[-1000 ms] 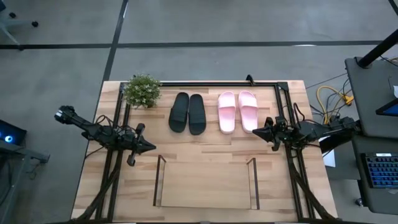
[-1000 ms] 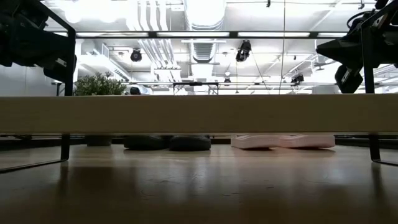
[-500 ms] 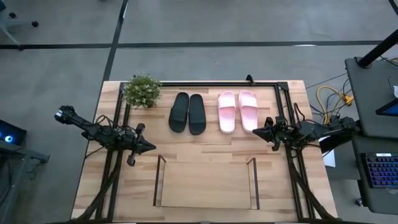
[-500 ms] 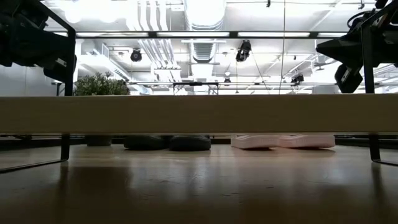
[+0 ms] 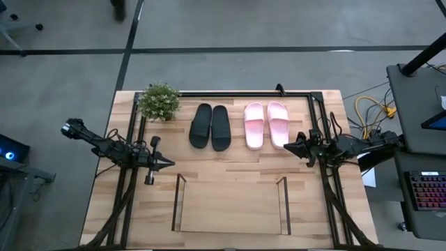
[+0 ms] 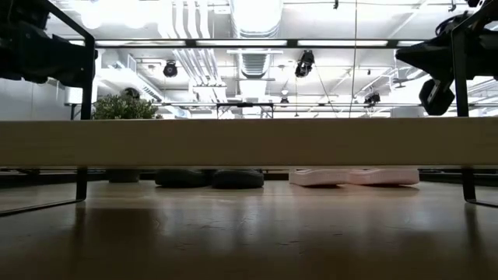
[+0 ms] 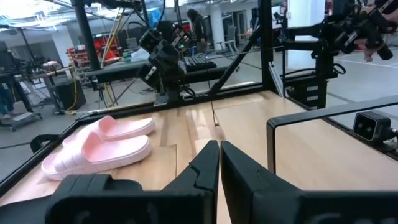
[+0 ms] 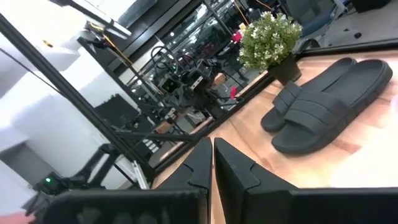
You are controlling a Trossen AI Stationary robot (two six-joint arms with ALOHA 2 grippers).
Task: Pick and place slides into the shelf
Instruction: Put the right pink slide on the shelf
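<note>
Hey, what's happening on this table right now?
Nothing is being handled yet. The matte black pair of slides and the pale pink pair lie side by side on the wooden table. The low light-wood shelf holds no slides. The left pincer and right pincer hover shut, one at each side.

Wooden table [image 5: 104,209], black slides [image 5: 210,127], pink slides [image 5: 265,125], plant [image 5: 159,102], shelf [image 5: 230,207]

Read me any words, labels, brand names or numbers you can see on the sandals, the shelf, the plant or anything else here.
None can be read.
Black slides: no visible print.
Pink slides: no visible print.
Shelf: bare wood, no label.
Plant: no tag showing.
Background shop gear in the wrist views: any markings are too small to read.
</note>
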